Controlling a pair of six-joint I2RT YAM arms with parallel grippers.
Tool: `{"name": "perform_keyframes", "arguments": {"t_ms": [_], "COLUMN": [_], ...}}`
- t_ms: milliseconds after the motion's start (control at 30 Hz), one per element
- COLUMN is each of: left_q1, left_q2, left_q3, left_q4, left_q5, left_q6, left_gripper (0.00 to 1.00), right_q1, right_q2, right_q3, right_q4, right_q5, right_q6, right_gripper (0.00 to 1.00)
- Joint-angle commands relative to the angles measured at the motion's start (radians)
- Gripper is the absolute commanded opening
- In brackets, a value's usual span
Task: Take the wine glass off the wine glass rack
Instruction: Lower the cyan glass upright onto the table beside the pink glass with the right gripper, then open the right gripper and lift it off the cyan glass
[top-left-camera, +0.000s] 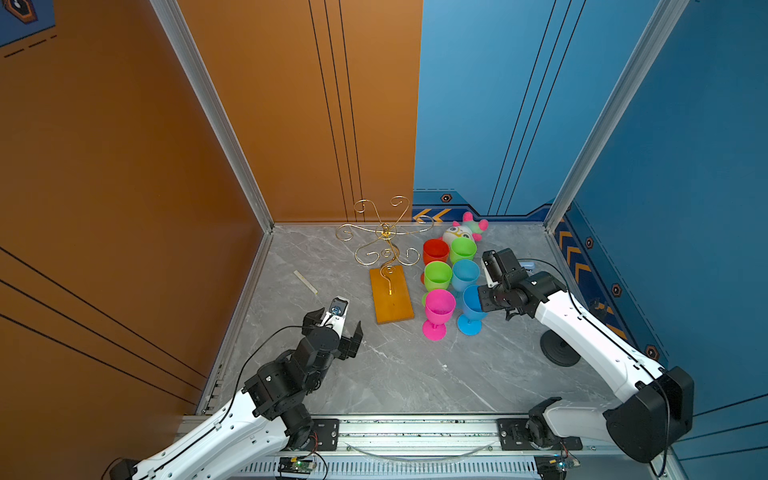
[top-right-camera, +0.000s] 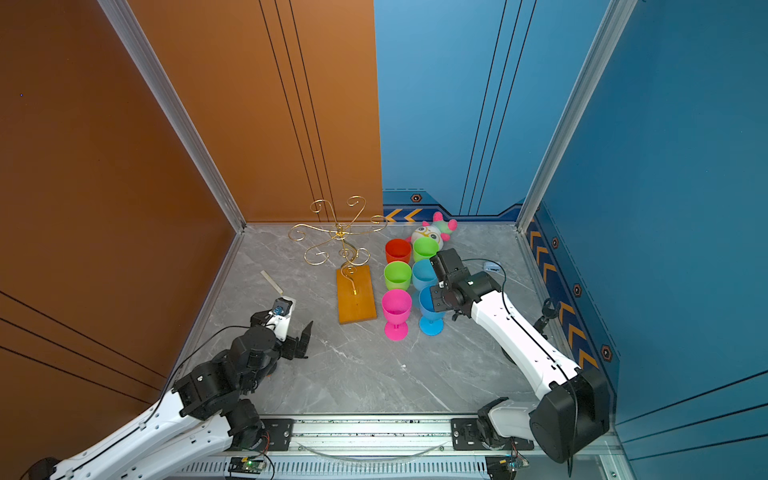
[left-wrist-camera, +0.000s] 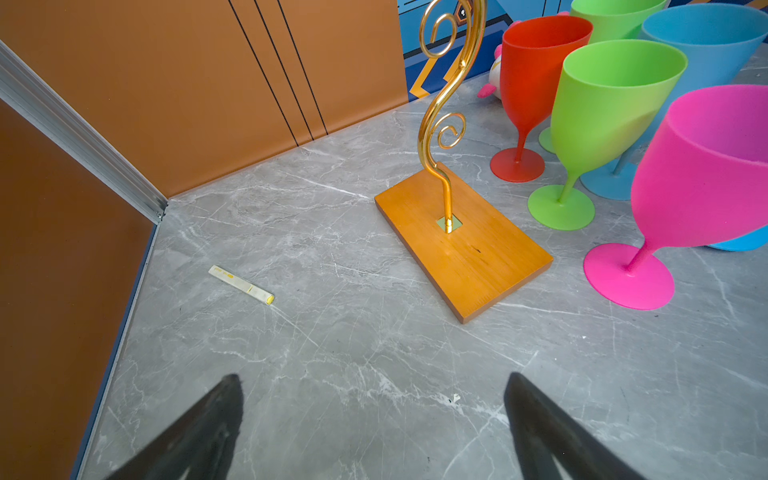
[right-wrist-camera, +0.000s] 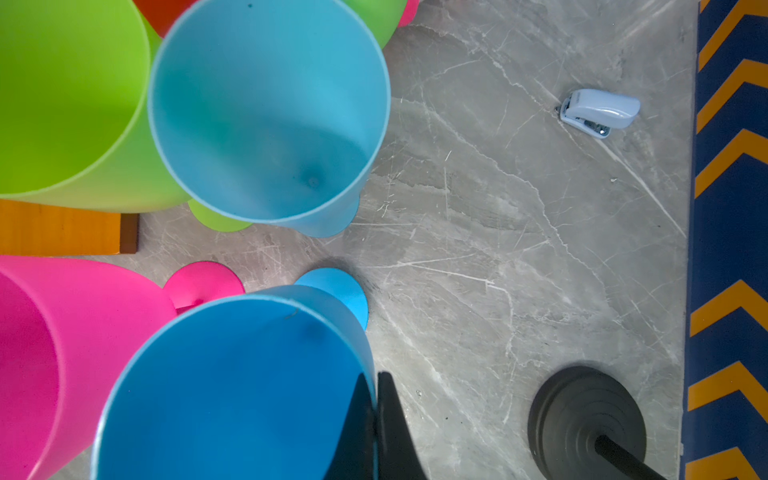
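Right gripper (right-wrist-camera: 374, 379) is clamped on the rim of the dark blue wine glass (top-left-camera: 471, 305), one finger inside the bowl and one outside, jaws pinched tight on the wall. That glass is upright at 3 o'clock of the pink glass (top-left-camera: 439, 307), just beside it; whether its foot is touching the marble table (top-left-camera: 395, 374) I cannot tell. In both top views the wine glass rack (top-left-camera: 392, 303) stands on its wooden base at 9 o'clock of the coloured glasses, gold scroll arms spread up top. Over at 8 o'clock of that base, the left gripper (left-wrist-camera: 374, 377) hovers above bare table with its fingers spread wide, holding nothing. A white pen (left-wrist-camera: 241, 286) lies at 10 o'clock of it.
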Motion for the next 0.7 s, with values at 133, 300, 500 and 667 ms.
{"name": "perform_keyframes", "arguments": {"t_ms": [133,300,500,667], "left_q1": [0.011,0.011,0.011,0.011], "left_q2": [-0.006,-0.005,-0.008,-0.007], "left_q3": [-0.01,-0.012,-0.019,-0.024], "left_q4": [-0.012,-0.012,-0.001,0.008], "left_q5": [-0.006,-0.009,-0.036,-0.035], "left_q6": [-0.003,-0.002,-0.003,0.001], "left_gripper": [0.98,0.98,0.98,0.98], "right_q1": [-0.006,-0.005,-0.006,-0.006], "right_q2": [0.015,0.022,0.026,0.019], "right_q3": [-0.02,-0.025,-0.026,-0.023], "right_q4": [0.031,0.033,0.035,0.028], "right_q5": [-0.014,-0.027,-0.045,-0.049], "right_q6": [0.026,0.031,0.036,0.035], "right_gripper": [0.0,0.0,0.04,0.14]}}
